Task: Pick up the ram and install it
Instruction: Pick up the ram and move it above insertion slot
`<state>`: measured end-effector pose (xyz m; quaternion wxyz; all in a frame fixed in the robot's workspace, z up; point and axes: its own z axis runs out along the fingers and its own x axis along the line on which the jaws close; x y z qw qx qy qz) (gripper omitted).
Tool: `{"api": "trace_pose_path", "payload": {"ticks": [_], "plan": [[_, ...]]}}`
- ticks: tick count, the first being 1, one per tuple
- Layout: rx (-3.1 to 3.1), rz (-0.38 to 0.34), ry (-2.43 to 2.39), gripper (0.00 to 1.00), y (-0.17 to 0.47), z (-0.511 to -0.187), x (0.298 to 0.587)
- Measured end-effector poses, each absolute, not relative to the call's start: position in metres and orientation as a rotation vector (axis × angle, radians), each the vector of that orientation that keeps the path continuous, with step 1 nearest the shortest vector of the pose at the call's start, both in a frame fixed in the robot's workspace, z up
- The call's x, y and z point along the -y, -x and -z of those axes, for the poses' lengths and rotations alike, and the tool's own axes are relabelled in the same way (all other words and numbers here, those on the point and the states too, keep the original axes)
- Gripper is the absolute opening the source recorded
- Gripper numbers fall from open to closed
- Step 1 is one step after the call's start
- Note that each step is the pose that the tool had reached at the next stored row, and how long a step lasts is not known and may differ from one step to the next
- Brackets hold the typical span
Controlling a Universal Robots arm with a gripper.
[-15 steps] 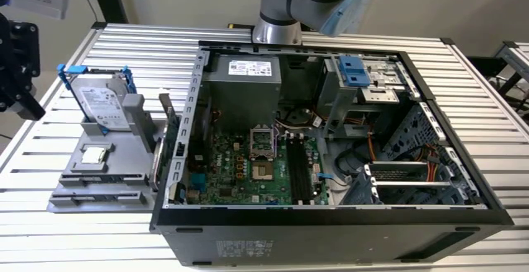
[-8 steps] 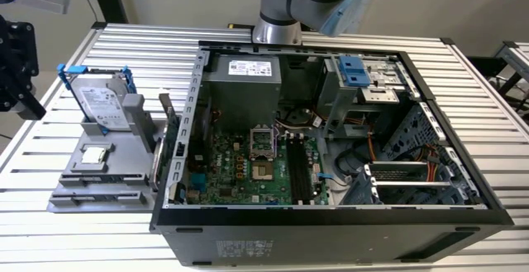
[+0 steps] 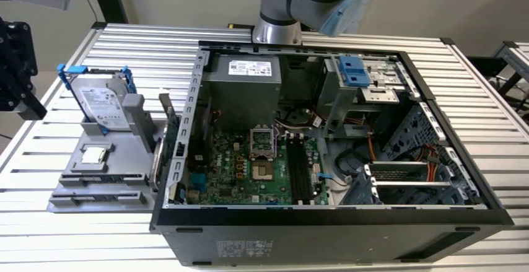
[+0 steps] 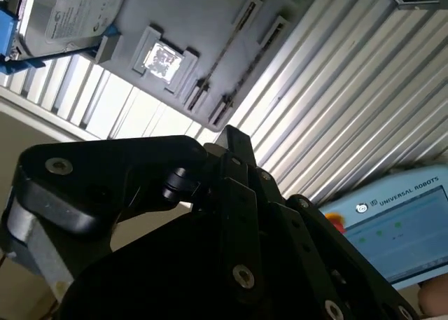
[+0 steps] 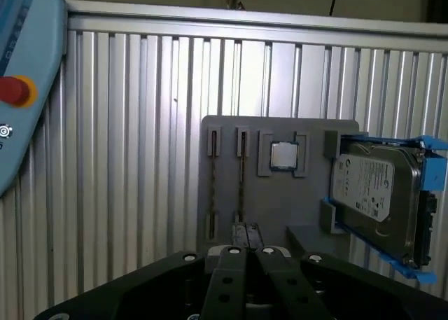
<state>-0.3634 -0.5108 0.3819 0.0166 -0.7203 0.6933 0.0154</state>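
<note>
The gripper [image 5: 245, 232], closed and empty, hung near the tray [image 5: 280, 201], where the ram [image 5: 241, 183] stood on edge.

In the exterior view, the case wall [image 3: 196, 117] crowds the ram [image 3: 172, 129] at three o'clock; the hard drive [image 3: 99, 101] stands clear at twelve; overhead is free.

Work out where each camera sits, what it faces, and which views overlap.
Exterior view: off-robot, raised, looking down into the open computer case and grey holder; part of the arm shows.
First wrist view: on the wrist, looking past the end effector at the holder's ram and hard drive.
Second wrist view: also wrist-mounted, tilted, behind the end effector, facing the holder.
Shared: all three show the holder, hard drive and processor chip.
</note>
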Motion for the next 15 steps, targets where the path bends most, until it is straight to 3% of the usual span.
{"api": "trace_pose_path", "payload": {"ticks": [11,12,15], "plan": [[-2.149,-0.049,2.246,0.00,0.3634,-0.3814,0.5108],[-2.149,-0.049,2.246,1.00,0.3634,-0.3814,0.5108],[-2.149,-0.049,2.246,1.00,0.3634,-0.3814,0.5108]]}}
